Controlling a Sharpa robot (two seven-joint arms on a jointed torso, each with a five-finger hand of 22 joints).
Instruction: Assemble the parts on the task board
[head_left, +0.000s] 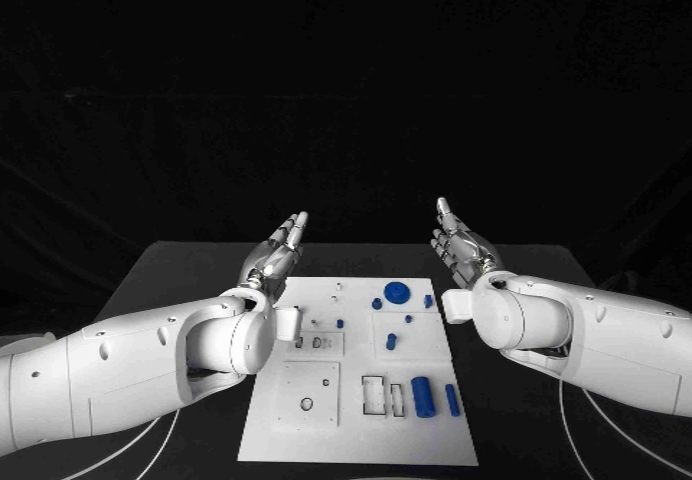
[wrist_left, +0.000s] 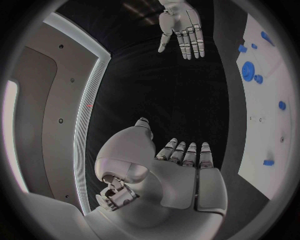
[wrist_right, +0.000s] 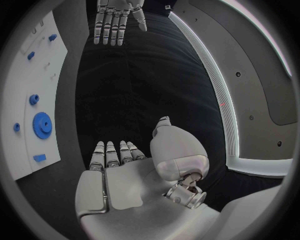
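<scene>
Task board (head_left: 361, 400) flat mid-counter (head_left: 173, 270), between both arms. On it: blue gear (head_left: 397, 292) near far edge, blue cylinder (head_left: 423, 396) and thinner blue pin (head_left: 451, 400) near front, small blue parts between, too small to identify. Left robot hand (head_left: 277, 252) raised beside board, fingers straight, holding nothing. Right robot hand (head_left: 462, 245) likewise, empty.

Arms: two smooth white shells, the left arm (head_left: 137, 365) and the right arm (head_left: 591, 335), are dotted with small dark screw holes.
Wrists: rounded white housings are seen.
Hands: the left hand (head_left: 274, 258) and the right hand (head_left: 464, 245) are built of segmented silver metal.
Cables: thin white cables are seen under both forearms.
</scene>
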